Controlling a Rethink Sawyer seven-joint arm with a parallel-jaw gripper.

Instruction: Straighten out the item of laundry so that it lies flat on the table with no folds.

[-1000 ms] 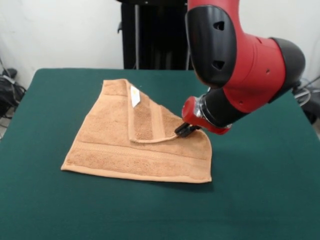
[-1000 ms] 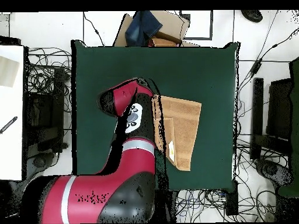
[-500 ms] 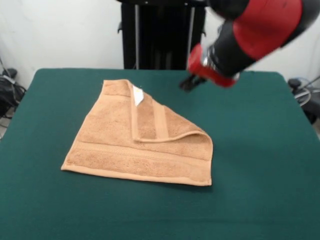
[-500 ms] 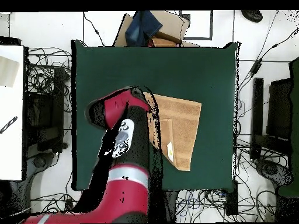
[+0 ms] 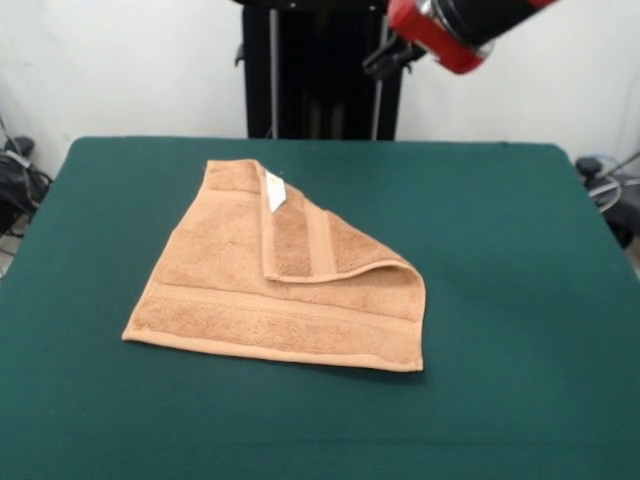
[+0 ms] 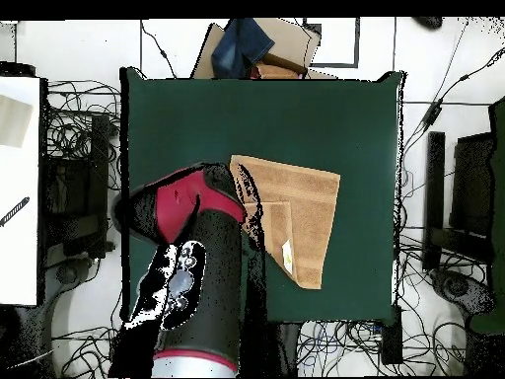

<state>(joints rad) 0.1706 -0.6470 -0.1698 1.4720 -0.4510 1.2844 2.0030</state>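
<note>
Front view: the towel (image 5: 285, 285) is seen on the table (image 5: 520, 300) with one corner folded over. The gripper (image 5: 385, 57) is up at 12 o'clock, holding nothing; whether it is apart or together cannot be told. That flap should be pulled open next.

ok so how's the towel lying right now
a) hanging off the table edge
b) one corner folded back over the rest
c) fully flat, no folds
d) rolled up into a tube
b, in the front view one corner of the towel is folded back over the rest, with its white tag showing on the flap; the towel lies wholly on the table.
</note>
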